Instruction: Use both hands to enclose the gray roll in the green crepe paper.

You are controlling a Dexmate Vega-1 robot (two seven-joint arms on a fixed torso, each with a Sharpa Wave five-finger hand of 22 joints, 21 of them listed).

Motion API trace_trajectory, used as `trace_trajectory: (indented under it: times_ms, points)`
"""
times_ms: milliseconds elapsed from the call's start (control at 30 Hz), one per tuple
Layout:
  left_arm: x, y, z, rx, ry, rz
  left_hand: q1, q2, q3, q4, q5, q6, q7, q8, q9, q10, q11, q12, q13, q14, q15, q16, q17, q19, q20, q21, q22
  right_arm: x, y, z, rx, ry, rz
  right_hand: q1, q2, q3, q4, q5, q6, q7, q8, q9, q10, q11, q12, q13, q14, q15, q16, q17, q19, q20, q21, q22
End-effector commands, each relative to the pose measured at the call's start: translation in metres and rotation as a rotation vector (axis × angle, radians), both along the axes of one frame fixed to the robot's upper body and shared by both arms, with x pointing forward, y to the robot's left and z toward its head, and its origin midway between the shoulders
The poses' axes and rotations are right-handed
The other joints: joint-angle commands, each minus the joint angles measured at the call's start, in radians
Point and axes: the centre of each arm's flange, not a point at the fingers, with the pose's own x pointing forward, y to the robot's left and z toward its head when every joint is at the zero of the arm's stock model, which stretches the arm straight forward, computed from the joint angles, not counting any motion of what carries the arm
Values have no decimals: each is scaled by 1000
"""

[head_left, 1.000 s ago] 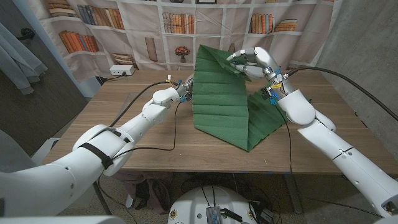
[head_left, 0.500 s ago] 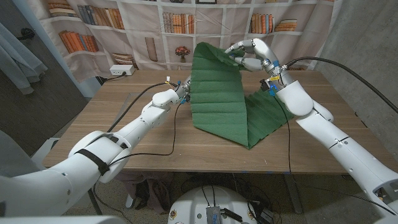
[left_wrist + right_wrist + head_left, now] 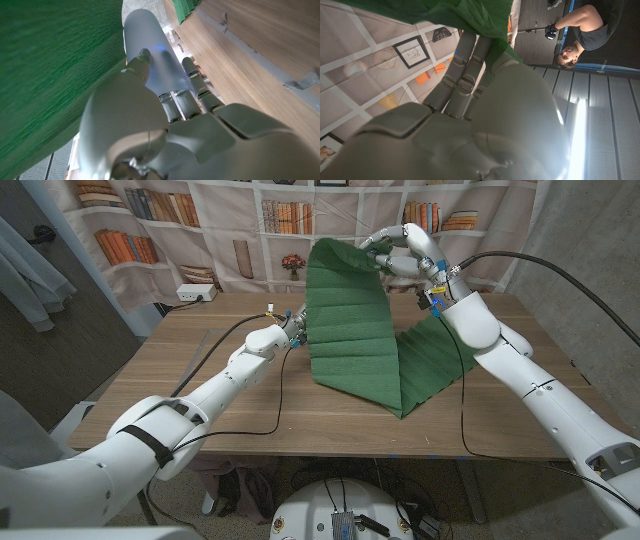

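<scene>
The wooden worktop (image 3: 200, 395) fills the middle of the head view, and on it stands the large sheet of pleated green crepe paper (image 3: 350, 330), its lower edge resting right of centre while its upper part rises to the top centre of the frame. Over the last second that top edge has gone higher and further back, and the sheet now stands steeper; I take this to mean the paper is being raised to fold over the roll, with the wrap itself not yet closed. The robot's right hand (image 3: 402, 252), at the upper right of centre, pinches the paper's top edge between curled fingers, and the right wrist view shows fingers (image 3: 465, 75) running up under green paper. The left hand (image 3: 293, 326), left of the sheet at mid-frame, is mostly hidden behind the paper's left edge; in the left wrist view its fingers (image 3: 192, 87) lie beside the green surface, but whether they grip it cannot be told. The gray roll is visible in the left wrist view, held in the left hand beside the raised sheet. A person (image 3: 580, 40) sits at the edge of the right wrist view.
</scene>
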Motion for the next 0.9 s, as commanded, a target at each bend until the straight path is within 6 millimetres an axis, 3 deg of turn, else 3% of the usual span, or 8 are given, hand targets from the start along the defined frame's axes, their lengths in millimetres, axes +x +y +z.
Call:
trace_trajectory:
  times_ms: [33,567,900]
  points:
    - [-9,0,2,21,-23,-6,3,-5,16,9,7,10,-3,6,3,6,-4,3,1,0,-125,4,2,-4,-22,8,1,7,-4,12,-15,-25,-52,-2,11,6,-3,-4,6,-8,-2,1,5,-6,-3,2,-6,-35,-7,0,-6,-139,10,-1]
    - [-15,1,-7,25,1,-13,4,-7,16,8,7,11,-4,5,2,6,-5,1,0,1,-125,4,4,-7,-22,13,0,22,-28,28,9,-17,-142,1,13,6,-3,-20,5,-9,-5,6,1,-5,-9,8,-8,-37,-14,2,-15,-137,18,-6]
    - [-23,-36,-15,73,14,-119,3,-7,15,8,8,8,-5,4,2,3,-2,-1,1,-4,-125,2,4,-14,-19,15,-1,35,-26,44,10,-24,-155,-5,14,6,1,-30,6,-10,-6,8,0,-5,-11,10,-17,-32,-20,2,-25,-139,15,-12]
